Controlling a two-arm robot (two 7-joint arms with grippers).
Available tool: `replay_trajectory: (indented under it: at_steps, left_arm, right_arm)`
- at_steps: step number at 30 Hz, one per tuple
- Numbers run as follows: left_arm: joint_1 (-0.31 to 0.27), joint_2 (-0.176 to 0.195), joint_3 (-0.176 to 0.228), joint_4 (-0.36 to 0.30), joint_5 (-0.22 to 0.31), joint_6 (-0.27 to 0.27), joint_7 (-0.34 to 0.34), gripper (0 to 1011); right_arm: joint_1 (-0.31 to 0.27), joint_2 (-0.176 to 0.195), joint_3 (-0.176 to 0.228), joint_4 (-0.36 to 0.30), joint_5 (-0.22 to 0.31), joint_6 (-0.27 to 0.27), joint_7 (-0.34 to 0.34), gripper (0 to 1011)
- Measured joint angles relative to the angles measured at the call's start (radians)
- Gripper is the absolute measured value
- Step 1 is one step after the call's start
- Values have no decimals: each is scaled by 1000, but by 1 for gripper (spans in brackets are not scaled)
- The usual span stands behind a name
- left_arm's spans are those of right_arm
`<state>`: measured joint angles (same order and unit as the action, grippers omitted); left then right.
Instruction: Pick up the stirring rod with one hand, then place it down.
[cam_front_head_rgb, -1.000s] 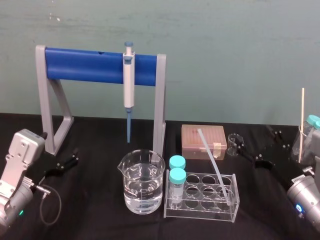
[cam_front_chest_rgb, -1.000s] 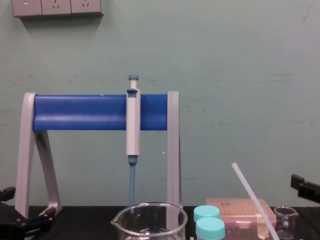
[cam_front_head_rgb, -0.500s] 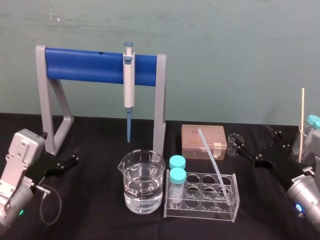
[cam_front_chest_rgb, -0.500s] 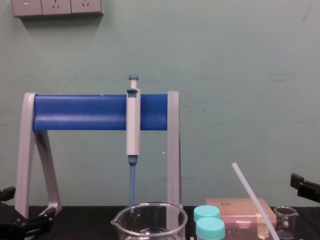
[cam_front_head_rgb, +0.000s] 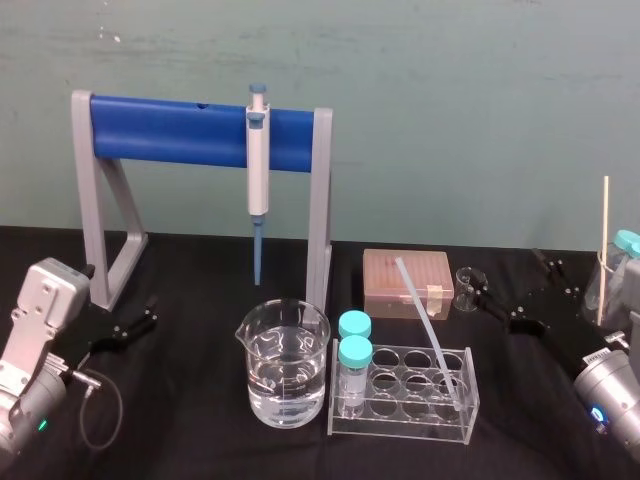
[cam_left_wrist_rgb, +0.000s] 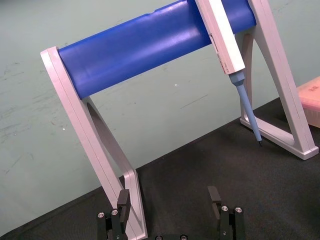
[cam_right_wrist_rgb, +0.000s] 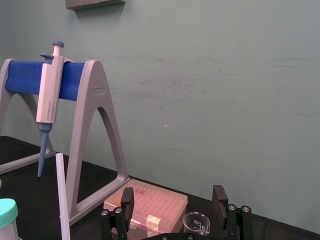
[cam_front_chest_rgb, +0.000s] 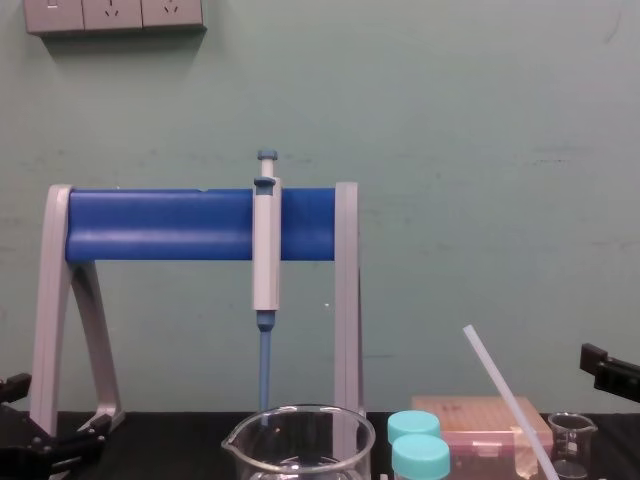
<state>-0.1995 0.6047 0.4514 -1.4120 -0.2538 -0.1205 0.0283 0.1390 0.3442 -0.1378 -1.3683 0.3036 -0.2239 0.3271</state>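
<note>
The stirring rod (cam_front_head_rgb: 425, 320) is a thin translucent white rod leaning in the clear test tube rack (cam_front_head_rgb: 405, 420), its top tilted toward the pink box; it also shows as the stirring rod (cam_front_chest_rgb: 505, 395) and the stirring rod (cam_right_wrist_rgb: 62, 195). My right gripper (cam_front_head_rgb: 512, 292) hovers open to the right of the rod, low over the black table, holding nothing. Its open fingers (cam_right_wrist_rgb: 127, 197) frame the pink box and a small beaker ahead of them. My left gripper (cam_left_wrist_rgb: 169, 197) rests open at the far left by the stand's foot, and appears as the left gripper (cam_front_head_rgb: 120, 300).
A grey and blue pipette stand (cam_front_head_rgb: 320, 200) holds a blue-tipped pipette (cam_front_head_rgb: 258, 170) at the back. A large beaker (cam_front_head_rgb: 285, 365) of water and two teal-capped vials (cam_front_head_rgb: 353, 360) stand left of the rod. A pink tip box (cam_front_head_rgb: 405, 282), small beaker (cam_front_head_rgb: 466, 288) and wooden stick (cam_front_head_rgb: 603, 250) lie right.
</note>
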Motion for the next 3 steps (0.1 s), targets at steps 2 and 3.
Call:
replay_trajectory:
  at_steps: [2,3]
  left_arm:
    - [0,0,0,0,0,0,0,1000]
    - [0,0,0,0,0,0,0,1000]
  right_arm:
    - [0,0,0,0,0,0,0,1004]
    - [0,0,0,0,0,0,0,1004]
